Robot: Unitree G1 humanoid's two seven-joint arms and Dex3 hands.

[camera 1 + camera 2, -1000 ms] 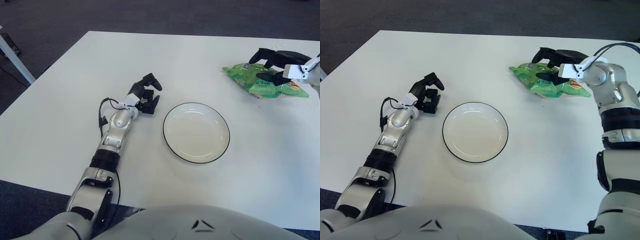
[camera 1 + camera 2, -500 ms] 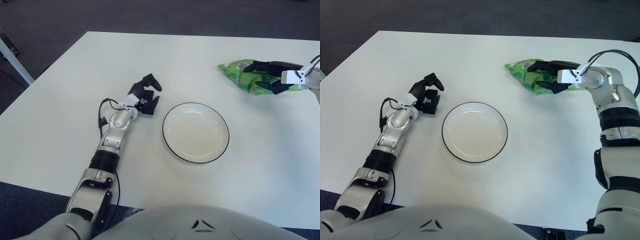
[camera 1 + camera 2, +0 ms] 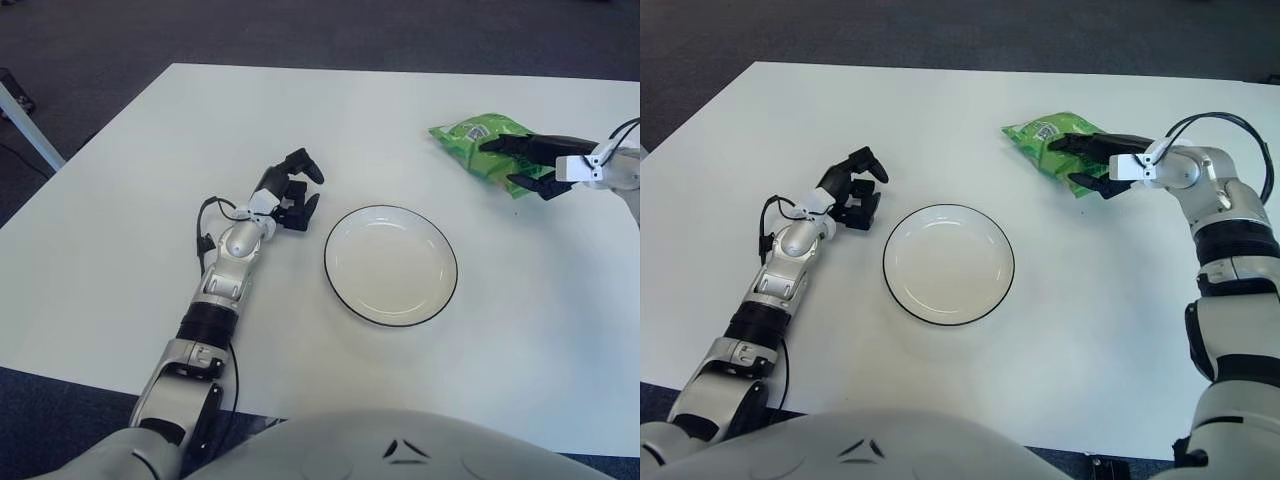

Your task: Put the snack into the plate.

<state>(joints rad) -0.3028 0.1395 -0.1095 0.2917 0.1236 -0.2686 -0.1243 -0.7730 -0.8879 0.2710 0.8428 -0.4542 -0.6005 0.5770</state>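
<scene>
A green snack bag [image 3: 1045, 145] lies at the right of the table, with my right hand [image 3: 1092, 162] shut on its right end. The bag rests on the table, up and to the right of the plate. A white plate with a dark rim [image 3: 948, 264] lies empty at the table's middle. My left hand [image 3: 852, 190] shows just left of the plate, fingers curled and holding nothing.
The white table [image 3: 940, 110] spreads wide around the plate, with dark carpet [image 3: 940, 25] beyond its far edge. A black cable [image 3: 1220, 125] loops over my right wrist.
My right hand has shifted the snack bag a little to the left, toward the plate. The left hand and the plate have stayed put.
</scene>
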